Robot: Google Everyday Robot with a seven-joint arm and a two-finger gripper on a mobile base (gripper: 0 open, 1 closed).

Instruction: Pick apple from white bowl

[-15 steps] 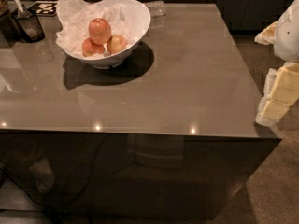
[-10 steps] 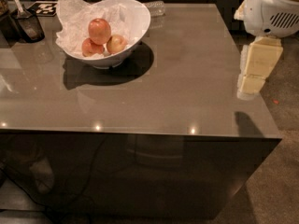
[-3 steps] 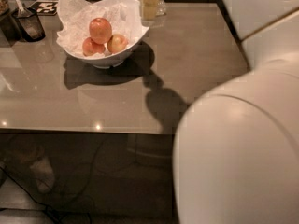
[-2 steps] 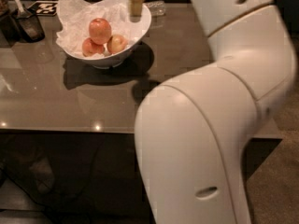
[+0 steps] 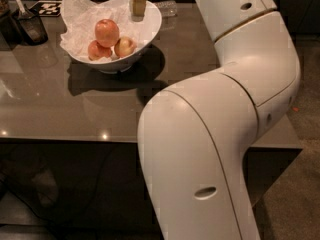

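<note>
The round, pinkish-red apple (image 5: pixel 107 32) sits on top of two smaller apples (image 5: pixel 96 50) on crumpled paper (image 5: pixel 80 19) in the glossy white bowl (image 5: pixel 136 53). The tan tool (image 5: pixel 137 15) hangs over the bowl's far right side; how far open it is cannot be told. The smooth white arm (image 5: pixel 220 134) crosses the reflective grey-brown bench (image 5: pixel 60 109).

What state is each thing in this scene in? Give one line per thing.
apple: resting on two smaller apples in the white bowl, not gripped.
white bowl: upright on the table, paper-lined, holding three apples.
end effector: over the bowl's far side, right of the apple, apart from it.
robot arm: bent, filling the foreground.
</note>
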